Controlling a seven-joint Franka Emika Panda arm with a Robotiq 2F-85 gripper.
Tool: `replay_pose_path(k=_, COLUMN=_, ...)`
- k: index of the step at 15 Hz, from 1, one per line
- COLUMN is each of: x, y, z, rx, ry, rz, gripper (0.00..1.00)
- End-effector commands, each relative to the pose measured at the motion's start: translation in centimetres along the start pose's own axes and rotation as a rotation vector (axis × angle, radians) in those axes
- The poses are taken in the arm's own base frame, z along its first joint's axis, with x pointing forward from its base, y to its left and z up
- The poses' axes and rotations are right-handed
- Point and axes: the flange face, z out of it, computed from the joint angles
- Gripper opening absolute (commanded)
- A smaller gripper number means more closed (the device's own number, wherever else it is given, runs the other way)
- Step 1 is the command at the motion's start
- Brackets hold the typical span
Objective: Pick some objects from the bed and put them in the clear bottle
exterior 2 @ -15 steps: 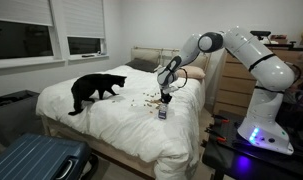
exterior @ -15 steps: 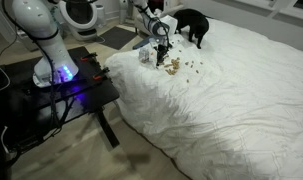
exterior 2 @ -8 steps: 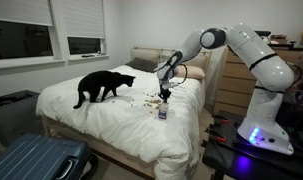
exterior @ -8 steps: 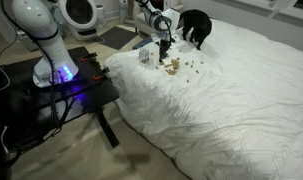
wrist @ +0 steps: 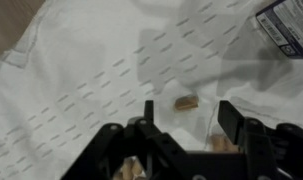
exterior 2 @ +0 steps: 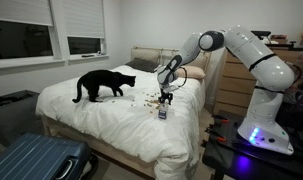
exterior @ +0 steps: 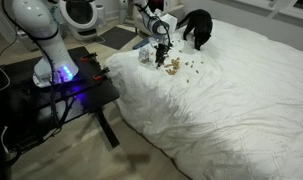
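Note:
My gripper [wrist: 189, 112] hangs open just above the white duvet of the bed [wrist: 81, 70]. One tan pellet [wrist: 185, 101] lies on the cloth between the fingertips, touching neither. More pellets show under the gripper body [wrist: 223, 145]. A corner of the clear bottle's label [wrist: 287, 24] sits at the top right. In both exterior views the gripper [exterior: 163, 60] [exterior 2: 166, 99] is low over the scattered objects [exterior: 183, 68] [exterior 2: 146, 99]. The small clear bottle [exterior: 145, 56] [exterior 2: 162, 114] stands upright right beside it on the bed [exterior: 221, 105] [exterior 2: 111, 125].
A black cat [exterior: 196, 25] [exterior 2: 99, 85] stands on the bed just beyond the pellets. The arm's base sits on a black table [exterior: 76, 85] beside the mattress. A dark suitcase [exterior 2: 36, 160] is on the floor, and a dresser [exterior 2: 227, 85] stands behind the arm.
The cat has shifted its stance on the duvet. The gripper has stayed over the same patch of pellets beside the bottle.

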Motion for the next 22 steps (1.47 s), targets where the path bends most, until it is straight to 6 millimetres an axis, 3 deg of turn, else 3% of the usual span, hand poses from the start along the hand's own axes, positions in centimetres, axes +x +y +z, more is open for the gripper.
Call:
replay_pose_path(k=1, x=-0.2, y=-0.5, z=0.8, rx=-0.021, ry=-0.007, rz=-0.037, gripper=0.99)
replay_pose_path(k=3, x=-0.3, y=-0.7, z=1.2, rx=-0.025, ry=-0.013, rz=-0.040, gripper=0.96)
replay_pose_path(k=4, x=-0.3, y=-0.7, z=1.4, rx=-0.025, ry=-0.014, rz=-0.041, gripper=0.71)
replay_pose_path(k=6, x=-0.3, y=-0.7, z=1.4, rx=-0.024, ry=-0.014, rz=-0.041, gripper=0.70)
replay_pose_path(k=15, x=0.0, y=-0.1, z=1.7, rx=-0.019, ry=-0.016, rz=-0.029, gripper=0.02)
replay_pose_path(k=22, x=0.1, y=0.1, z=1.9, rx=-0.018, ry=-0.021, rz=-0.022, gripper=0.00)
